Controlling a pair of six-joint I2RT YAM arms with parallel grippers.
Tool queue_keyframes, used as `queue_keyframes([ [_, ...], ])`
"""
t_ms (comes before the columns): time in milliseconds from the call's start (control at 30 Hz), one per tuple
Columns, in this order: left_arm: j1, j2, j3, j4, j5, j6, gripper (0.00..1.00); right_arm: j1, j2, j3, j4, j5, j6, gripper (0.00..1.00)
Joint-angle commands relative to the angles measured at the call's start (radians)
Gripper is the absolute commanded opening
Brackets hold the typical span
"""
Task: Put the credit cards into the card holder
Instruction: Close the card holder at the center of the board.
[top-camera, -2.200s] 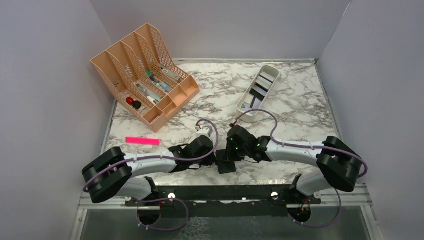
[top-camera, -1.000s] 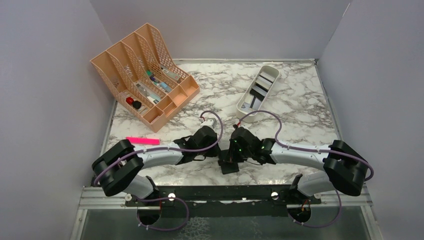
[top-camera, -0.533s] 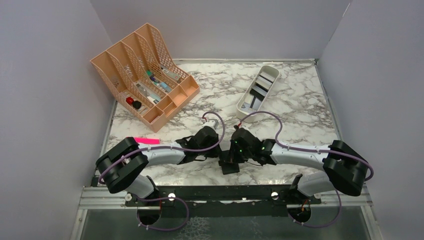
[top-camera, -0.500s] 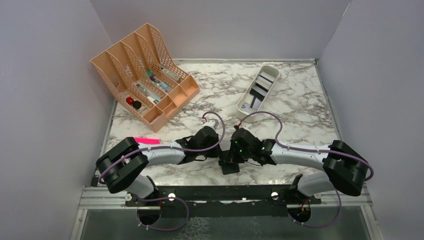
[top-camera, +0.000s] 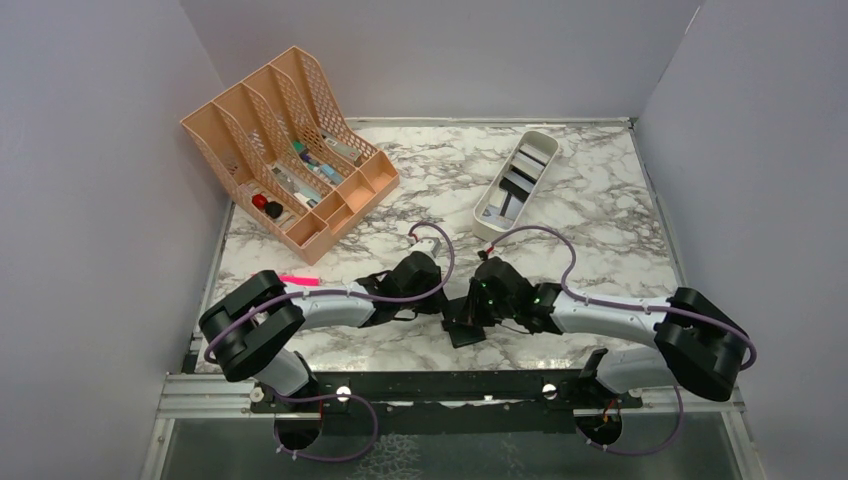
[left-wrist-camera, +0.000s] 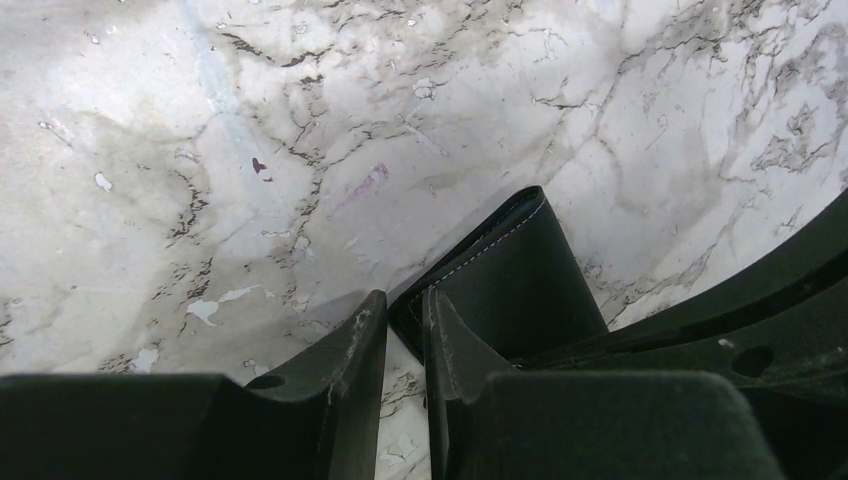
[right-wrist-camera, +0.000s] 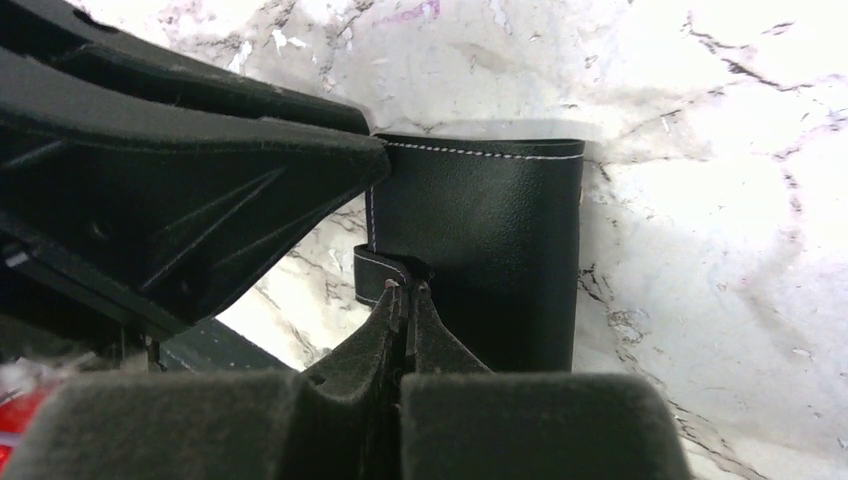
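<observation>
Marble table (top-camera: 620, 240) under both pairs of jaws. Well apart from them, far off on the left jaws' side, a peach desk organizer (top-camera: 290, 130) with small items in its slots. Equally far off on the right jaws' side, a long white tray (top-camera: 549, 141). Right between the two pairs of jaws, flat on the marble, a black stitched card holder (right-wrist-camera: 490, 250). Narrow gap at the left gripper (left-wrist-camera: 402, 300), closed on a corner of the card holder. Fully closed, the right gripper (right-wrist-camera: 403, 290), tips against a small flap at the card holder's edge; pinched or merely touched, cannot tell. Inside the tray, well apart from all jaws, the credit cards (top-camera: 517, 183), grey and dark. Well to the left of the left jaws, a pink marker (top-camera: 297, 280).
</observation>
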Motion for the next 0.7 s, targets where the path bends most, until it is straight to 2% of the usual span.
queue_keyframes([
  [0, 0.001, 0.013, 0.003, -0.074, -0.022, 0.026, 0.22, -0.006, -0.041, 0.017, -0.053, -0.030, -0.035, 0.01],
  [133, 0.001, 0.005, 0.009, -0.078, -0.026, 0.040, 0.22, -0.013, -0.057, 0.017, -0.072, 0.008, -0.032, 0.01],
  [667, -0.003, 0.011, 0.004, -0.041, 0.007, 0.034, 0.22, -0.046, -0.003, -0.004, 0.009, -0.044, -0.038, 0.01],
])
